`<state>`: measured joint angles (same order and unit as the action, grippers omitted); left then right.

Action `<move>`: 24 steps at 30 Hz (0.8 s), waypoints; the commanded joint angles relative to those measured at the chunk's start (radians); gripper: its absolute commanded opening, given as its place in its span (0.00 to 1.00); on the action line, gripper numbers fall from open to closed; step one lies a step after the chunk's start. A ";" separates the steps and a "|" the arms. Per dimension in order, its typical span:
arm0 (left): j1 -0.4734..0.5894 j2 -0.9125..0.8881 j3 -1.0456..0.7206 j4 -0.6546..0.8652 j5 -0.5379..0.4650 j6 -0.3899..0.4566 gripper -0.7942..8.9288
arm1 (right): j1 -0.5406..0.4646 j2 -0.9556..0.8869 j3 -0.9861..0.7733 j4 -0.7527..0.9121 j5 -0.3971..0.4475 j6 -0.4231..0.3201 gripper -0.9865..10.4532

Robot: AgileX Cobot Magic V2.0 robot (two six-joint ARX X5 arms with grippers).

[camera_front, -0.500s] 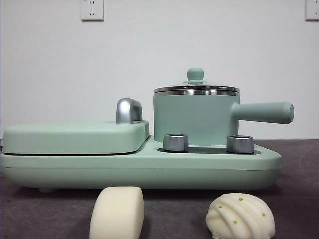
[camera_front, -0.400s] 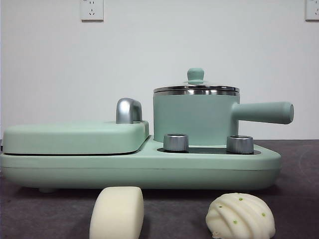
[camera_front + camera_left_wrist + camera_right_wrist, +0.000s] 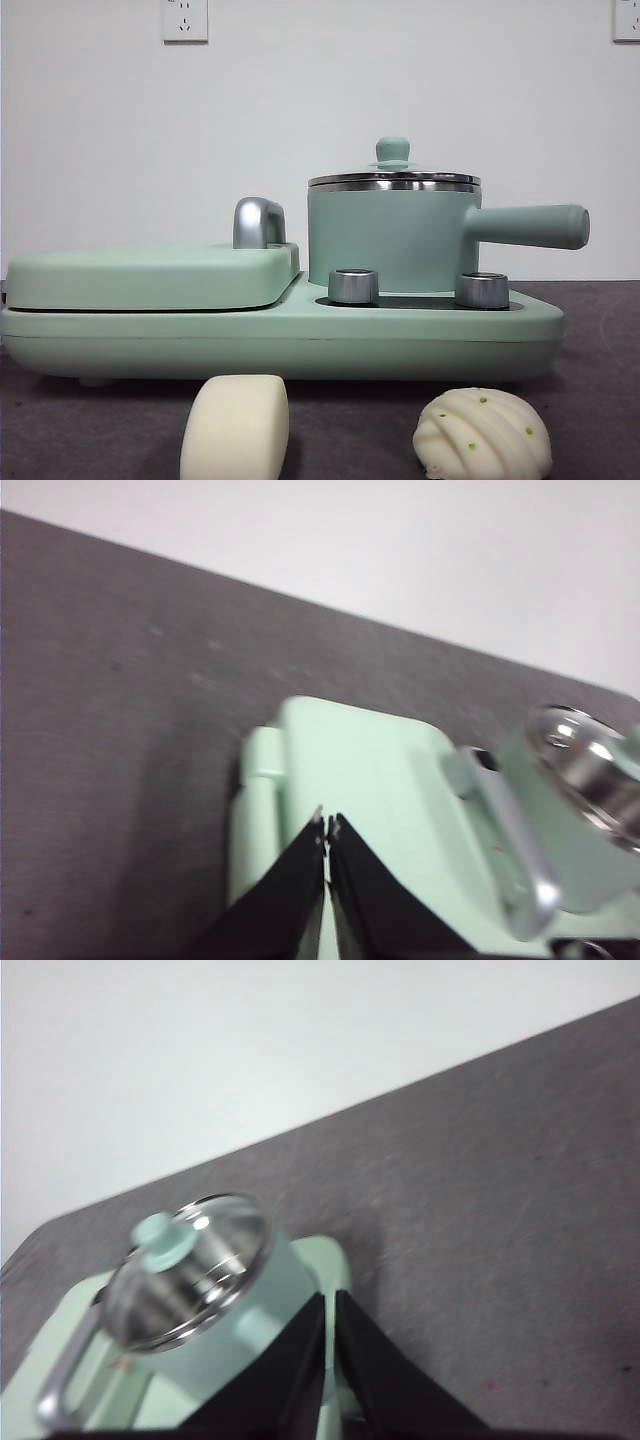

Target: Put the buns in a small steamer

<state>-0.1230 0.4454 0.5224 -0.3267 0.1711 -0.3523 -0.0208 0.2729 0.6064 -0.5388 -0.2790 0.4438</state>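
- A dark grey table (image 3: 600,400) stands before a plain white wall (image 3: 300,100) with sockets.
- Nearest to the front camera lie the buns: the smooth loaf-like bun (image 3: 235,427) and the pleated bun (image 3: 483,434) with green specks, well apart, both far below the grippers.
- Behind them the small steamer (image 3: 390,240) sits on the mint cooker base (image 3: 280,335), with its glass lid (image 3: 188,1265) on.
- The right gripper (image 3: 329,1302) hangs clenched and empty short of the steamer and to its right; the left gripper (image 3: 327,825), also clenched and empty, is above the flat griddle lid (image 3: 350,780).
- I judge the lid must come off first: spread the jaws, center them on the green knob (image 3: 160,1233), and lift straight up.
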 commanded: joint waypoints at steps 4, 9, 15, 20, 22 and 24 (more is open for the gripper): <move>-0.004 0.201 0.232 -0.133 0.124 0.039 0.09 | 0.000 0.175 0.232 -0.200 -0.119 -0.124 0.10; -0.004 0.344 0.405 -0.299 0.227 0.130 0.09 | 0.000 0.303 0.383 -0.385 -0.169 -0.272 0.10; -0.031 0.472 0.578 -0.522 0.257 0.312 0.09 | 0.000 0.410 0.486 -0.547 -0.174 -0.426 0.10; -0.052 0.509 0.620 -0.567 0.257 0.364 0.09 | 0.000 0.433 0.491 -0.560 -0.174 -0.457 0.10; -0.052 0.510 0.620 -0.565 0.257 0.364 0.09 | 0.000 0.433 0.491 -0.555 -0.174 -0.457 0.10; -0.053 0.510 0.620 -0.559 0.257 0.364 0.10 | 0.000 0.431 0.491 -0.550 -0.174 -0.460 0.10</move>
<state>-0.1734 0.9489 1.1179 -0.8944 0.4225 -0.0101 -0.0208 0.7013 1.0801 -1.1004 -0.4500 0.0029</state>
